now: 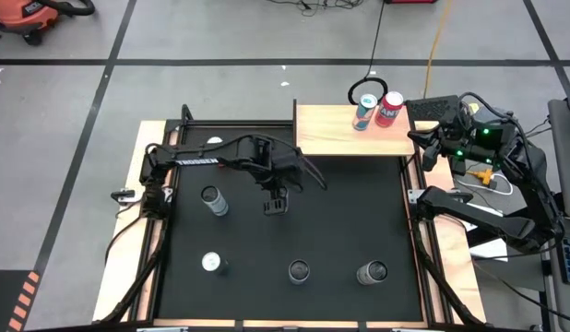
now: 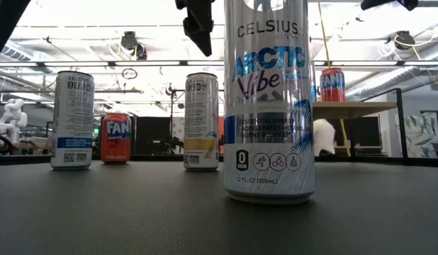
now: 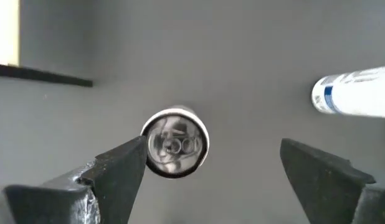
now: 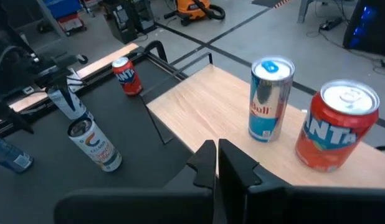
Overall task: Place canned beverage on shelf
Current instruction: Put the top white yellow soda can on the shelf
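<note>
The light wood shelf (image 1: 350, 131) stands at the mat's far edge. A blue-and-silver Red Bull can (image 1: 363, 112) and a red Fanta can (image 1: 389, 109) stand upright on its right end; both show in the right wrist view (image 4: 270, 99) (image 4: 336, 127). My left gripper (image 3: 214, 149) is open and hovers over the mat's middle (image 1: 276, 205), above an upright slim white can (image 3: 174, 144) (image 2: 202, 120). That can lies off-centre, close to one finger. My right gripper (image 4: 217, 158) is shut and empty, by the shelf's right end (image 1: 419, 138).
More cans stand upright on the black mat (image 1: 340, 221): one left of my left gripper (image 1: 212, 199), three along the near edge (image 1: 212, 264) (image 1: 300, 271) (image 1: 372, 272), and a red Fanta can at the far left (image 4: 126, 76). The shelf's left half is bare.
</note>
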Robot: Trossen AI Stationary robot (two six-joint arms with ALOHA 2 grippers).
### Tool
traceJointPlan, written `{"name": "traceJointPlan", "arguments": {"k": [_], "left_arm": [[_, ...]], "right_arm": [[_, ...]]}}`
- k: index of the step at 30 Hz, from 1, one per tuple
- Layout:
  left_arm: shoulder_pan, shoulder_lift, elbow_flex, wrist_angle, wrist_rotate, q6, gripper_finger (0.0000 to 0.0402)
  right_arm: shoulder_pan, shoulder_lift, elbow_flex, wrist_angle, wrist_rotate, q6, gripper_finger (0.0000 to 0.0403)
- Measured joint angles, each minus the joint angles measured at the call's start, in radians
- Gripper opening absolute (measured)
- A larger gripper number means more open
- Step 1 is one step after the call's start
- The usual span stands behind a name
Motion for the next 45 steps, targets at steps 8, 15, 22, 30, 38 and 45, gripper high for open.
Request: {"name": "traceJointPlan", "arguments": {"k": [8, 15, 22, 30, 38, 45], "left_arm": [[0.012, 0.058, 0.000, 0.007, 0.000, 0.030, 0.0361], [0.015, 0.087, 0.000, -0.001, 0.004, 0.030, 0.0361], [0.015, 0.085, 0.000, -0.001, 0.009, 0.027, 0.0361], [0.037, 0.085, -0.049, -0.011, -0.043, 0.027, 0.0361], [0.051, 0.085, -0.114, 0.009, -0.023, 0.027, 0.0361], [0.051, 0.085, -0.130, 0.060, -0.022, 0.030, 0.0361]], "right_arm": [[0.000, 0.000, 0.000, -0.065, 0.000, -0.006, 0.0000], [0.000, 0.000, 0.000, -0.086, 0.000, -0.009, 0.0000], [0.000, 0.000, 0.000, -0.105, 0.000, -0.029, 0.0000], [0.000, 0.000, 0.000, -0.138, 0.000, -0.026, 0.0000], [0.000, 0.000, 0.000, -0.143, 0.000, -0.027, 0.0000], [0.000, 0.000, 0.000, -0.143, 0.000, -0.028, 0.0000]]}}
